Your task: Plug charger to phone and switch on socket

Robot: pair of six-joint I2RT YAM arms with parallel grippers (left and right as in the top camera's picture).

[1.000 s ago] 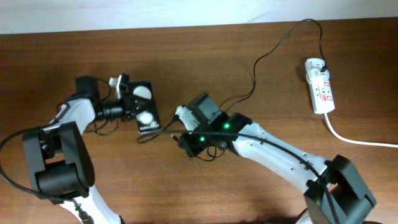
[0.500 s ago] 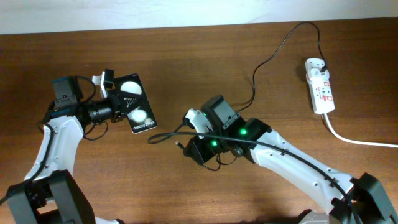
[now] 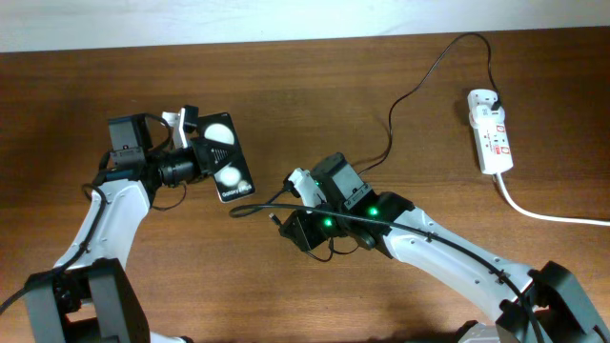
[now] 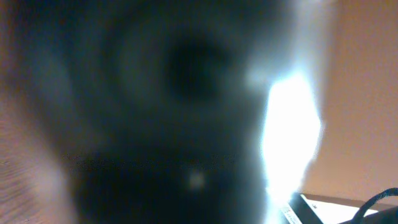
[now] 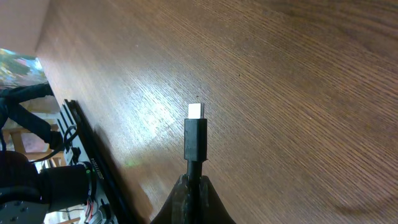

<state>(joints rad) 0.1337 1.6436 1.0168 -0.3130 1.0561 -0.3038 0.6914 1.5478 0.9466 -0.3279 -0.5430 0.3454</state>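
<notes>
Roughly mid-table: right gripper (image 5: 193, 186) is pinched tight on the charger (image 5: 194, 138) just behind its connector tip. The tip is near the lettered end of the phone (image 3: 233, 157), not touching. Left gripper (image 3: 198, 154) is clamped on the phone's side, holding it tilted over bare table (image 3: 315, 76) (left wrist view is all blur, no help). Open wood lies all round both, far edge well apart. Slack cable loops by the right arm and runs back to the socket (image 3: 490, 133) far right. Thick white cord (image 3: 543, 211) trails off right.
</notes>
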